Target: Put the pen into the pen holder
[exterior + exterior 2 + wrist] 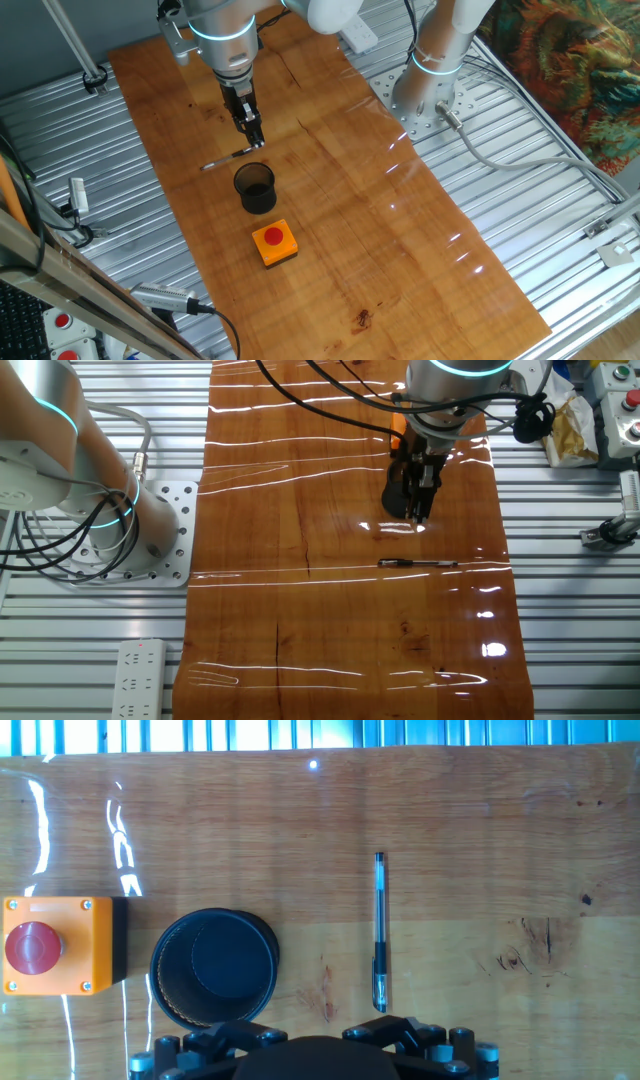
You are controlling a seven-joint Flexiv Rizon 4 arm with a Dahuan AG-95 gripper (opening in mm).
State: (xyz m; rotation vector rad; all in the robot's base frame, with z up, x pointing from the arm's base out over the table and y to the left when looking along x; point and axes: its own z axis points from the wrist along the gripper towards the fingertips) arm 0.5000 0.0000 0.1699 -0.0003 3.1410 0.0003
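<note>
1 glossy wooden tabletop (400,230) on ribbed metal, pen (380,932) flat, gripper (254,136) opening unclear.

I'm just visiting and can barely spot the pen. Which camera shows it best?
The hand view: the pen lies whole and unobstructed on the table, beside the pen holder. One fixed view shows it small, its far end near the gripper. The other fixed view shows it as a thin line amid glare.
</note>
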